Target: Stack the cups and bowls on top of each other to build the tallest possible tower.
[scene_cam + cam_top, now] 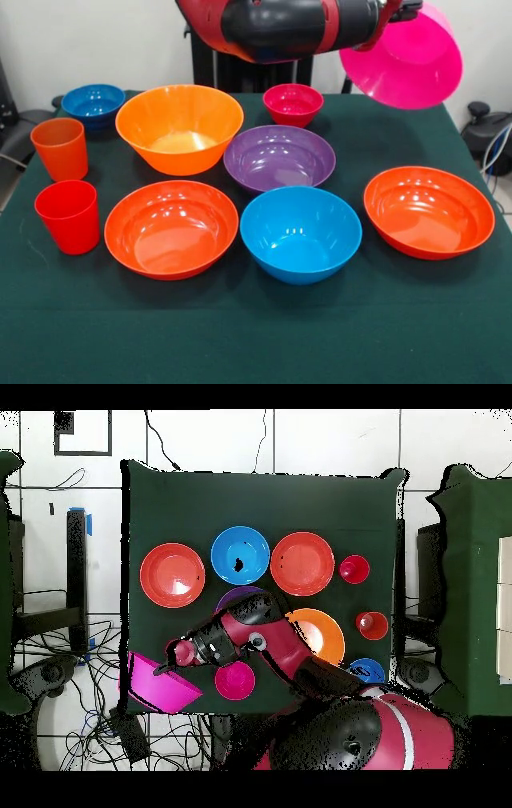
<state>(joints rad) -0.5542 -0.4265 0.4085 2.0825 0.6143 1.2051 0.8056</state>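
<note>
Holding the pink bowl (404,60) up off the table (256,344), tilted hard so its mouth faces out and down. It sits mostly inside the table's edge in the overhead view, near the robot-side corner. The gripper (168,667) is clamped on the bowl's rim there; the fingers themselves are too small to read, but the bowl hangs from that one spot, so I judge it closed on the rim.

Nothing is stacked yet. The rest sit apart on the cloth:
- orange bowl (179,128), large and deep
- purple bowl (279,157), just beside it
- blue bowl (301,232), in front of the purple one
- two shallow red bowls (171,228) and (429,210), either side of the blue
- small dark blue bowl (94,103) and small crimson bowl (293,104), back row
- orange cup (60,148) and red cup (68,216), one side, upright

Handling, as a judgement: thin glossy plastic, so light, stiff enough for a rim pinch, not fragile. It is slick, though, so a one-sided rim grip lets a wide bowl swing and slip, as the tilt here suggests. Take bowls at the rim wall, one finger inside and one outside. Cups are narrow enough to grip across the body near the top. For height, bowls and cups nested mouth-up gain little; flipping alternate pieces would gain more but be tippier. The pink one, being widest, looks best as the base.
</note>
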